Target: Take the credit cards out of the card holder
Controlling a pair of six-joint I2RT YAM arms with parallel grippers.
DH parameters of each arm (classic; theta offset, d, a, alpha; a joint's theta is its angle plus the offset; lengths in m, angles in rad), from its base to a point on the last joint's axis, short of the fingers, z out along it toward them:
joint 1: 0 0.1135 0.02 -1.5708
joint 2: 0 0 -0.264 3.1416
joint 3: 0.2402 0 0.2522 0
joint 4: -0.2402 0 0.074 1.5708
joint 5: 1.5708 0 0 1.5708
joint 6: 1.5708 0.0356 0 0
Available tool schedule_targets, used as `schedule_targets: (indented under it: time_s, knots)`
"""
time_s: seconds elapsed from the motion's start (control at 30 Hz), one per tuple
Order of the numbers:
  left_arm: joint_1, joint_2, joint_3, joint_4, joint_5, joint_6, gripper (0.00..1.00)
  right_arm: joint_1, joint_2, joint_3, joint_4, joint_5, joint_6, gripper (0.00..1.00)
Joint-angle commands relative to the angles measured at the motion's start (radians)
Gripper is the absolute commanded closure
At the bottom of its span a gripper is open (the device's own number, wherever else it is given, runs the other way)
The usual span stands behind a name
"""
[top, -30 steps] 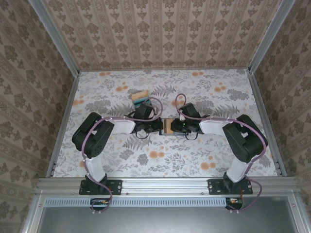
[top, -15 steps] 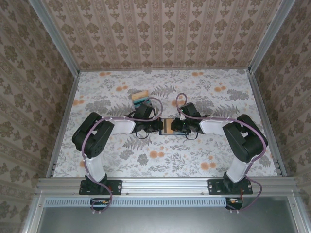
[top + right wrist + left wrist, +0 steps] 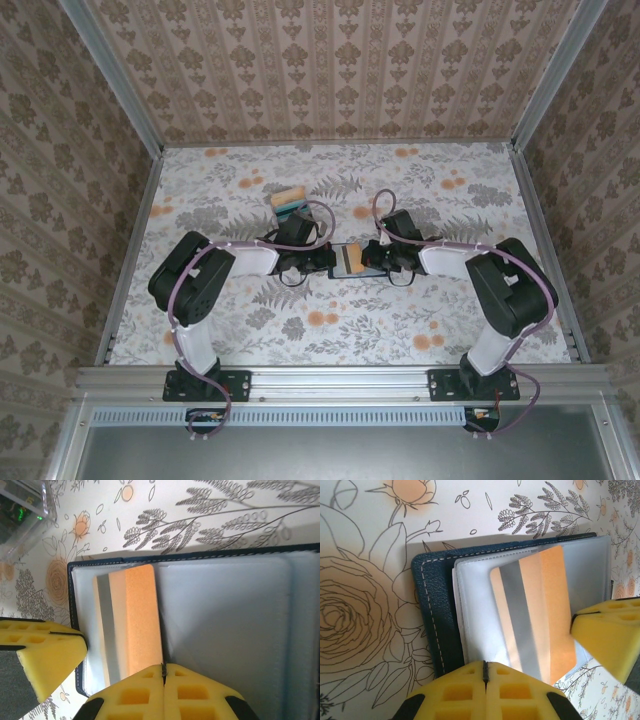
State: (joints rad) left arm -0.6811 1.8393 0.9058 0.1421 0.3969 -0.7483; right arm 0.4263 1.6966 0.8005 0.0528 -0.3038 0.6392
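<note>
The navy card holder [image 3: 432, 610] lies open on the flowered table between my two grippers [image 3: 344, 274]. A tan and orange credit card [image 3: 132, 625] with a grey stripe sticks partly out of its blue-grey pocket [image 3: 225, 620]. My right gripper [image 3: 163, 668] is shut on the card's long edge. The left gripper [image 3: 485, 664] is shut on the near edge of the holder's pocket sheet. The card [image 3: 535, 615] sits at a slant in the left wrist view, and a right fingertip [image 3: 610, 632] touches its far edge. From above, the card [image 3: 351, 260] lies between the left gripper [image 3: 328, 262] and right gripper [image 3: 370, 258].
A clear slotted rack [image 3: 288, 203] with cards in it stands behind the left gripper, and a corner [image 3: 22, 515] of that gripper's clear housing shows in the right wrist view. Patterned walls close in the table on three sides. A metal rail [image 3: 340, 380] runs along the near edge.
The right gripper has closed its jaws on the card and shifted slightly to the right, drawing the card a little that way. The left arm has held still.
</note>
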Motion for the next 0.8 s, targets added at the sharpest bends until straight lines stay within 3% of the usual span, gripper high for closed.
schedule_targets:
  time_s: [0.0,0.07,0.13,0.27,0.5,0.67,0.77]
  knots:
    - [-0.001,0.021,-0.002,-0.034,0.009,-0.007,1.00,-0.008,-0.022,-0.017,-0.009,-0.022,-0.003,1.00]
    - [-0.003,0.025,0.002,-0.036,0.013,-0.006,1.00,-0.009,-0.012,-0.014,0.006,-0.041,-0.001,0.95]
    - [-0.003,0.026,0.004,-0.036,0.014,-0.006,1.00,-0.008,0.003,-0.009,0.019,-0.055,0.003,0.78]
    - [-0.004,0.033,0.009,-0.038,0.019,-0.005,1.00,-0.007,0.034,0.000,0.033,-0.068,0.005,0.75]
    - [-0.008,0.038,0.014,-0.033,0.023,-0.006,1.00,-0.009,0.080,0.012,0.053,-0.095,0.014,0.78]
    - [-0.007,0.034,0.011,-0.037,0.021,-0.004,1.00,-0.013,0.052,-0.001,0.037,-0.071,0.015,0.95]
    - [-0.003,0.028,0.007,-0.042,0.019,0.001,1.00,-0.032,0.026,-0.021,0.026,-0.067,0.010,1.00]
